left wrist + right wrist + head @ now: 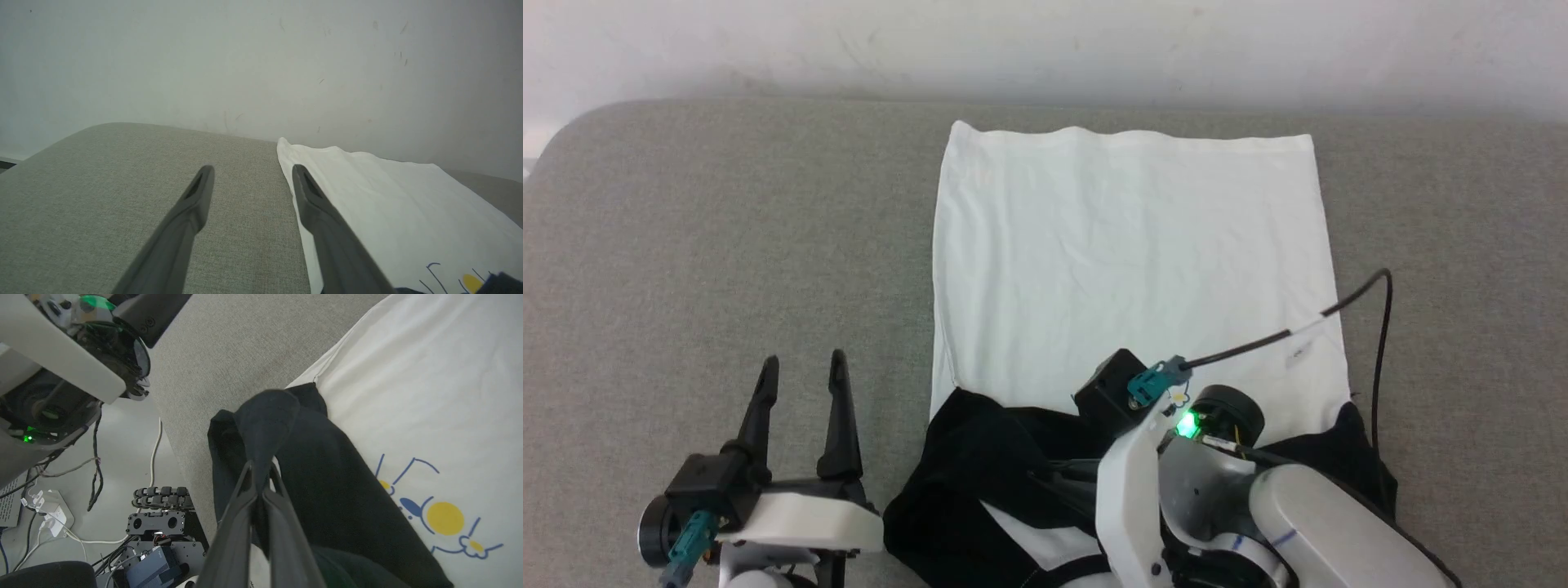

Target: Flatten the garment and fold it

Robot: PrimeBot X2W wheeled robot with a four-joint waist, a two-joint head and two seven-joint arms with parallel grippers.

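The garment (1127, 261) lies on the grey cushion, its white body spread flat toward the wall and its black sleeves bunched in a heap (980, 474) at the near end. My right gripper (260, 467) is shut on a fold of black sleeve (269, 416), lifted over the near left corner of the white body. The yellow and blue print (444, 517) shows beside that sleeve. My left gripper (802, 363) stands open over bare cushion, just left of the garment's edge (388, 204), with nothing between its fingers (196, 196).
The grey cushion (727, 245) runs back to a white wall (1045, 41). A black cable (1380, 327) from my right wrist loops over the garment's right edge. Below the cushion's near edge the floor holds loose cables and my base (159, 522).
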